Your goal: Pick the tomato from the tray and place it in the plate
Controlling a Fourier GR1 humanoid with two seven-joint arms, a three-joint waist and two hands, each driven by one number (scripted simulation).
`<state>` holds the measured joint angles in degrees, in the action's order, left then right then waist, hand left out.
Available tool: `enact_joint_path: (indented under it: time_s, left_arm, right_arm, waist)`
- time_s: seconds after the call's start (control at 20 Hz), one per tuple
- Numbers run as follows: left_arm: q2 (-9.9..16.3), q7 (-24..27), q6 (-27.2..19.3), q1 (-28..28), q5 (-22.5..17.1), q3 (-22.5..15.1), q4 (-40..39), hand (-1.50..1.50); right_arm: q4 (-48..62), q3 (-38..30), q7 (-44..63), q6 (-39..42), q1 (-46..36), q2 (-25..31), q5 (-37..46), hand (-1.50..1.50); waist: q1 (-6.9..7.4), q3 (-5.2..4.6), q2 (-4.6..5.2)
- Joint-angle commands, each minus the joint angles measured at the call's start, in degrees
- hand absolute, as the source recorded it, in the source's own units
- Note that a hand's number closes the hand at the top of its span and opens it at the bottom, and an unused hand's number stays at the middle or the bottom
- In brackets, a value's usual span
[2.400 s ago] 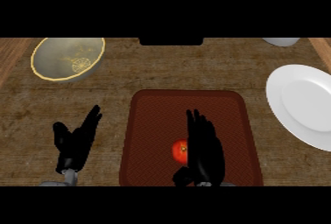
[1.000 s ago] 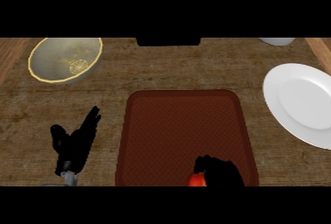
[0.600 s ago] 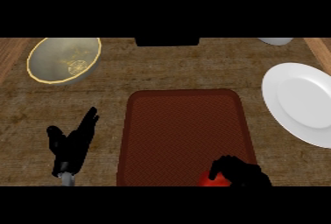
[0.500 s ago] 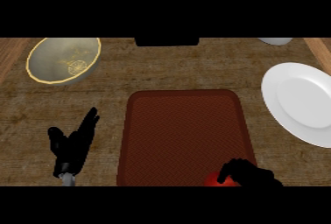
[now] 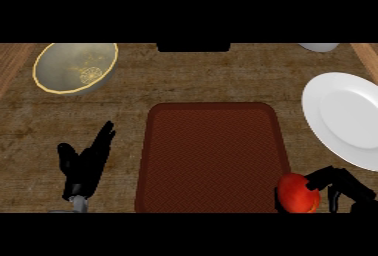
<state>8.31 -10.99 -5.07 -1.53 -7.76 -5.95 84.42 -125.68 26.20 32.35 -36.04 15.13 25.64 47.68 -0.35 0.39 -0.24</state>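
the right hand is curling its fingers around the tomato, just off the tray's right corner. it should be carrying it up-right, lowering over the white plate's middle.

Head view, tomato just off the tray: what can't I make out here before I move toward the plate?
- Right hand: cut off by the lower edge; the palm and how it wraps the tomato are hidden.
- Tomato: its right side is hidden behind the fingers.
- Plate: the right part is cut off by the edge.
- Grey object at the top right: only a sliver shows.
- Tray: the near rim is cut off.
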Motion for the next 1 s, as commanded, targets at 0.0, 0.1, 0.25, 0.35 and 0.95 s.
enact_joint_path:
  time_s: [0.0, 0.1, 0.25, 0.35, 0.95]
  left_arm:
    - [-0.51, -3.21, 0.45, -0.52, 0.10, -1.52, 0.54, 0.00]
    - [-0.99, -0.33, 0.01, 0.31, 0.64, -0.41, -2.67, 0.00]
    - [1.49, -0.38, 3.13, 0.15, -2.02, 2.28, -3.33, 0.00]
    - [-1.03, 1.82, 1.46, -0.53, 0.24, -0.10, -4.20, 0.00]
    - [-2.93, -0.58, 0.79, 1.93, 1.53, -1.57, -3.69, 0.00]
  right_arm:
    - [5.28, -9.23, -7.10, -6.39, -2.48, 1.83, -14.04, 1.50]
    - [8.94, -13.44, -13.00, -8.48, -1.56, 3.77, -19.69, 1.50]
    - [15.25, -19.82, -19.47, -5.81, -4.29, 7.67, -28.23, 1.50]
    - [23.13, -23.83, -24.42, -6.85, -7.27, 7.14, -31.05, 1.50]
    - [66.18, -40.12, -52.46, 6.93, -30.54, 9.04, -47.25, 1.50]
  waist:
    - [0.52, -0.19, 0.34]
    - [0.15, -0.22, 0.36]
    - [0.40, -0.23, 0.36]
    - [0.58, -0.18, 0.48]
    - [1.80, -0.18, 0.84]
